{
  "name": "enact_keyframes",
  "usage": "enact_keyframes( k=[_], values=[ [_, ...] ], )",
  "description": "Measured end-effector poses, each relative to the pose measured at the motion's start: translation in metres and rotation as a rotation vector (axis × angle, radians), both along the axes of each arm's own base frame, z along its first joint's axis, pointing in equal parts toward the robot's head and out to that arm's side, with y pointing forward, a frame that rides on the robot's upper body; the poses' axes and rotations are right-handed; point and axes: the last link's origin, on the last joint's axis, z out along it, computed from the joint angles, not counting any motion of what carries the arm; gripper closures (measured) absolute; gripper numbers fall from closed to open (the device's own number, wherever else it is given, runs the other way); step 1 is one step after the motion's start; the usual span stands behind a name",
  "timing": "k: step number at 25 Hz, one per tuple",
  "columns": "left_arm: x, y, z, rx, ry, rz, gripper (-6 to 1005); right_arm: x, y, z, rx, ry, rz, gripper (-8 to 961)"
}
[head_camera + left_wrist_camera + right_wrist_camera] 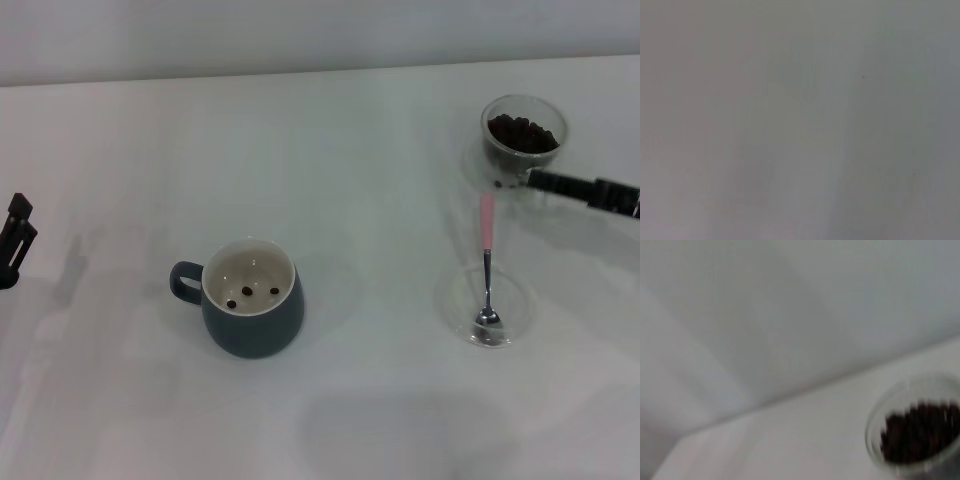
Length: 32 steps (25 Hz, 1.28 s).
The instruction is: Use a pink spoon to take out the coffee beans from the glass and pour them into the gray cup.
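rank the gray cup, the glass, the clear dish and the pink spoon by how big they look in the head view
1. gray cup
2. clear dish and glass: look alike in width, glass sits farther back, so unsure
3. pink spoon: long but slimmest

White table surface, head view: three vessels resting on it.
The smooth white tabletop (380,200) carries a rounded dark blue-gray ceramic mug (250,305) at 7 o'clock with its loop handle toward 9; a shallow clear glass dish (486,304) at 4 o'clock; a small clear glass cup (522,140) of dark beans at 2 o'clock. All three stand well apart.
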Motion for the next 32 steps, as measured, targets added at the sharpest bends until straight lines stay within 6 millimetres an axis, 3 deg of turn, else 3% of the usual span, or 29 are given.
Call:
enact_keyframes(
  k=[6,9,11,22,32],
  values=[
    [0.000,-0.001,0.000,0.002,-0.001,0.000,241,-0.002,-0.003,0.026,0.215,0.052,0.066,390],
    [-0.001,-0.001,0.000,0.001,0.000,0.001,241,0.001,-0.006,0.029,0.313,0.022,0.083,324],
    [0.000,0.000,0.000,0.000,0.002,0.000,241,0.004,-0.006,0.025,0.351,-0.027,0.088,279],
    [-0.002,0.003,0.003,0.009,0.009,0.006,243,0.011,-0.013,-0.013,0.650,-0.482,0.220,269],
    [0.000,0.004,0.003,0.031,-0.019,0.019,242,0.032,-0.012,-0.016,0.703,-0.620,0.057,258]
  ],
)
